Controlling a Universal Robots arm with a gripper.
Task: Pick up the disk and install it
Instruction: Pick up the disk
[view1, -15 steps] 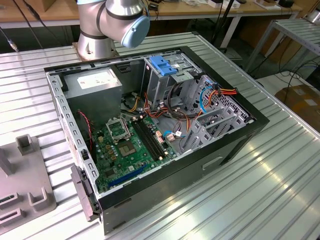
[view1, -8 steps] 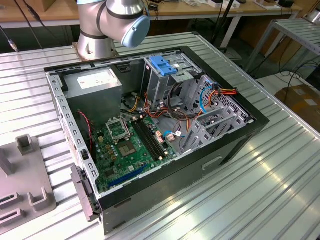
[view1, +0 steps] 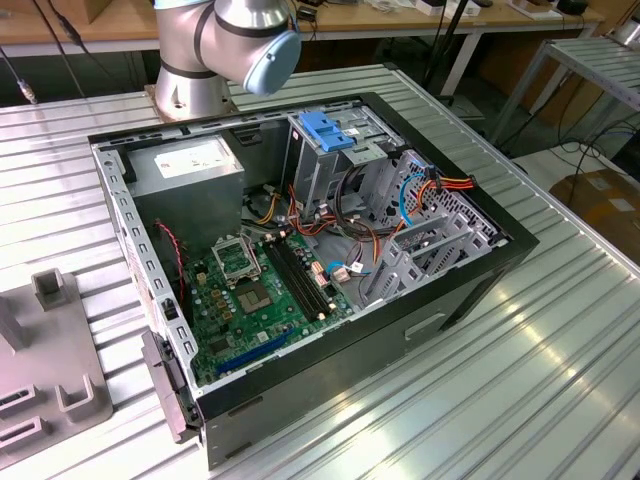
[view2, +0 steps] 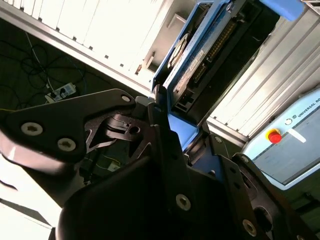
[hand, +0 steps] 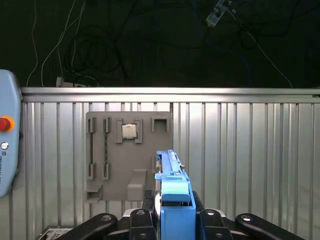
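Holding: we see the gripper (hand: 174, 219) clamped on the disk (hand: 170, 170).
Computer case (view1: 450, 300): open, motherboard (view1: 260, 290) and blue bracket (view1: 325, 130) inside.
Grey tray (hand: 112, 170): one chip (hand: 129, 131).

One disk (hand: 174, 200), one computer case (view1: 330, 375), one grey fixture plate (hand: 112, 165) (holding a single chip (hand: 129, 131)).

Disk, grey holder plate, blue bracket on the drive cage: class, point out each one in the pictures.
the disk (hand: 174, 197): first wrist view, on its blue carrier rail.
the grey holder plate (hand: 127, 160): first wrist view, on its bare flat face.
the blue bracket (view1: 325, 130): exterior view, on its top face.
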